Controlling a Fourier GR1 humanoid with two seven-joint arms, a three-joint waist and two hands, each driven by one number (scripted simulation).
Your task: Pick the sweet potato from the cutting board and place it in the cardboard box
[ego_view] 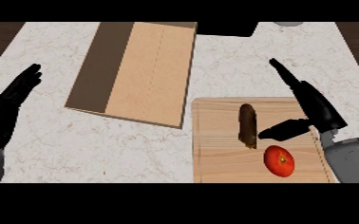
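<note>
Item: sweet potato [247,125], dark brown, elongated, lying on the cutting board [217,161] in its upper middle part, long axis running almost straight up and down the head view, the upper end tipped very slightly leftward. Adjacent: a red tomato [279,161], sitting on the same board below and to the right of the potato's lower end, near it but not touching. Nearest hand: the right hand [312,105], hanging over the board's right edge, fingers extended and pointing up and to the left, thumb [282,129] splayed out leftward with its tip lying just beside the potato's lower half; nothing is being held, and whether the thumb tip is actually touching the skin cannot be told. The potato is therefore lying to the left of this hand, broadside to it, so a close across the short axis looks like the natural approach, judged from the layout alone. Destination: cardboard box [144,73], open-topped, lying up and to the left of the board, its lower right corner coming near the board's upper left corner. Farthest: left hand [20,95], resting at the left edge of the view, fingers straight and upward, well apart from board and potato. All standing on a pale marbled counter [84,147].
</note>
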